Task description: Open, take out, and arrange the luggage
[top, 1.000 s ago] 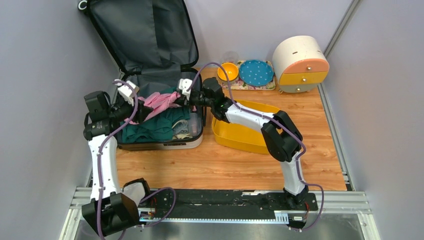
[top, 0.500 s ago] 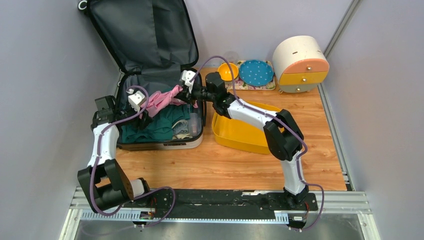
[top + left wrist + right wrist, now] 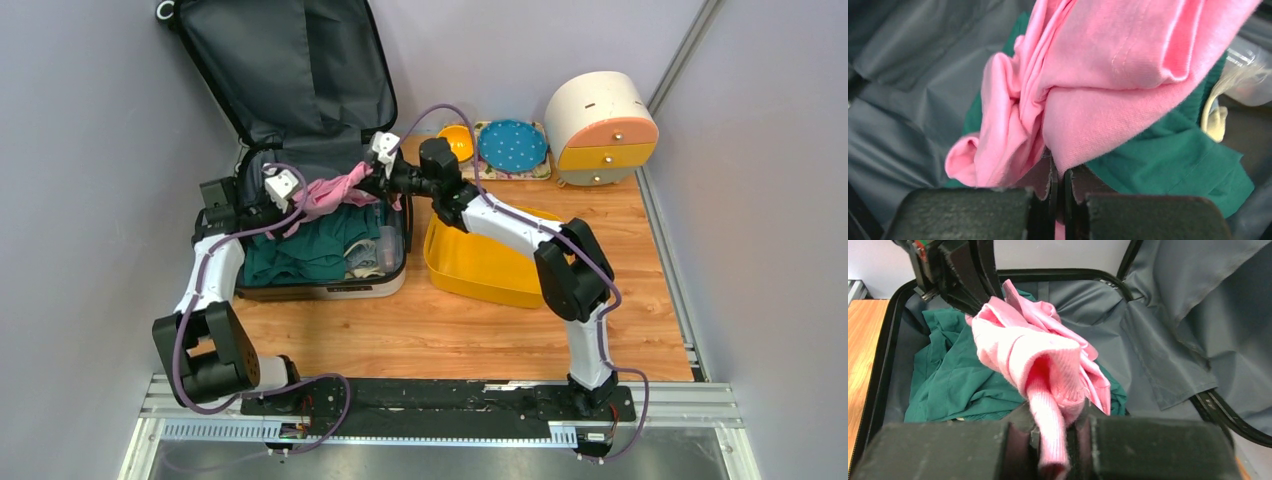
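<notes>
Both left claw and right claw clench the pink garment over the open luggage; green clothes not yet out

Luggage back left, clothes in it; bin just right; drawer box back right.

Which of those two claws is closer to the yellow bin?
Right. The right gripper is just beyond the yellow bin's far-left corner, at the suitcase's right edge. The left gripper is farther left, over the suitcase's left part.
</notes>
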### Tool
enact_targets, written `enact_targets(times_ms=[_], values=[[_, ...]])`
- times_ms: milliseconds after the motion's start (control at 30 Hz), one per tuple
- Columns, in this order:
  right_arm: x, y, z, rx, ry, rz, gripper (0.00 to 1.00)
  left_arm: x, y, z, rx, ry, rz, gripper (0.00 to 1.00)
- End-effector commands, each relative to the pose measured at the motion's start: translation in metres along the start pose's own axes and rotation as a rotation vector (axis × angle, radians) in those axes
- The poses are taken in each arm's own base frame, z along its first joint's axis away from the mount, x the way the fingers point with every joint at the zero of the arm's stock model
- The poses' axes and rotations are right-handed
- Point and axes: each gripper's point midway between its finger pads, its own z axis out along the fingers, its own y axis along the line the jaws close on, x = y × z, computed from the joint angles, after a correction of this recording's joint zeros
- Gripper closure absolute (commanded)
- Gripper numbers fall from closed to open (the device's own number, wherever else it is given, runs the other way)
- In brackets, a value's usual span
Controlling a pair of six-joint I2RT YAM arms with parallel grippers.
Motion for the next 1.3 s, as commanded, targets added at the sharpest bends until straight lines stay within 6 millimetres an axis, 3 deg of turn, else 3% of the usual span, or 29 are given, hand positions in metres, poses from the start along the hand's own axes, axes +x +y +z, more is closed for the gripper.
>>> enact_targets(times_ms=[0,67,100,167,200,267,300,333,367,400,433,467,500,533,600,633,700,833,867,933,967,1100,1200,1267], values=[[-0.103,-0.026,-0.04,0.064,-0.16,-0.124,1.0,-0.072,-0.008,-0.009,0.001,-0.13,0.139,1.0],[-0.105,-0.039,-0.06,0.081,-0.143,-0.127,1.0,-0.092,-0.013,-0.01,0.005,-0.16,0.132,1.0],[-0.12,-0.041,-0.074,0.089,-0.157,-0.149,1.0,-0.111,-0.019,-0.009,0.02,-0.184,0.156,1.0],[-0.121,-0.051,-0.1,0.101,-0.132,-0.158,1.0,-0.128,-0.025,-0.007,0.036,-0.207,0.142,1.0],[-0.124,-0.044,-0.116,0.08,-0.118,-0.172,1.0,-0.143,-0.036,-0.001,0.065,-0.226,0.129,1.0],[-0.119,-0.055,-0.145,0.101,-0.082,-0.181,1.0,-0.165,-0.044,0.004,0.084,-0.265,0.137,1.0],[-0.122,-0.051,-0.161,0.107,-0.071,-0.19,1.0,-0.171,-0.058,0.016,0.128,-0.266,0.113,1.0],[-0.114,-0.049,-0.172,0.093,-0.038,-0.185,1.0,-0.178,-0.066,0.022,0.151,-0.276,0.114,1.0],[-0.11,-0.059,-0.191,0.127,-0.015,-0.184,1.0,-0.187,-0.071,0.026,0.168,-0.286,0.121,1.0],[-0.104,-0.053,-0.206,0.129,0.012,-0.165,1.0,-0.186,-0.076,0.036,0.181,-0.273,0.102,1.0],[-0.101,-0.056,-0.217,0.141,0.028,-0.186,1.0,-0.195,-0.093,0.045,0.223,-0.29,0.116,1.0],[-0.094,-0.064,-0.235,0.176,0.053,-0.187,1.0,-0.203,-0.098,0.049,0.233,-0.301,0.118,1.0],[-0.093,-0.059,-0.248,0.178,0.075,-0.187,1.0,-0.204,-0.103,0.06,0.252,-0.29,0.084,1.0],[-0.079,-0.065,-0.267,0.212,0.103,-0.169,1.0,-0.212,-0.115,0.067,0.279,-0.3,0.086,1.0],[-0.077,-0.058,-0.286,0.215,0.123,-0.175,1.0,-0.226,-0.12,0.082,0.299,-0.303,0.078,1.0],[-0.067,-0.061,-0.301,0.241,0.146,-0.16,1.0,-0.232,-0.124,0.087,0.306,-0.307,0.081,1.0],[-0.066,-0.058,-0.316,0.258,0.155,-0.17,1.0,-0.248,-0.134,0.103,0.337,-0.308,0.089,1.0],[-0.065,-0.082,-0.357,0.361,0.16,-0.108,1.0,-0.277,-0.146,0.129,0.396,-0.303,0.112,1.0],[-0.076,-0.087,-0.362,0.377,0.15,-0.116,1.0,-0.298,-0.141,0.133,0.389,-0.33,0.127,1.0],[-0.08,-0.097,-0.371,0.412,0.139,-0.085,1.0,-0.312,-0.139,0.135,0.392,-0.33,0.129,1.0],[-0.085,-0.099,-0.373,0.421,0.129,-0.081,1.0,-0.331,-0.131,0.134,0.37,-0.362,0.147,1.0],[-0.107,-0.11,-0.388,0.504,0.072,-0.125,1.0,-0.372,-0.113,0.125,0.276,-0.45,0.222,1.0],[-0.118,-0.11,-0.4,0.546,0.064,-0.166,1.0,-0.38,-0.127,0.12,0.3,-0.481,0.27,1.0],[-0.122,-0.113,-0.411,0.573,0.076,-0.19,1.0,-0.378,-0.148,0.12,0.344,-0.485,0.29,1.0]])
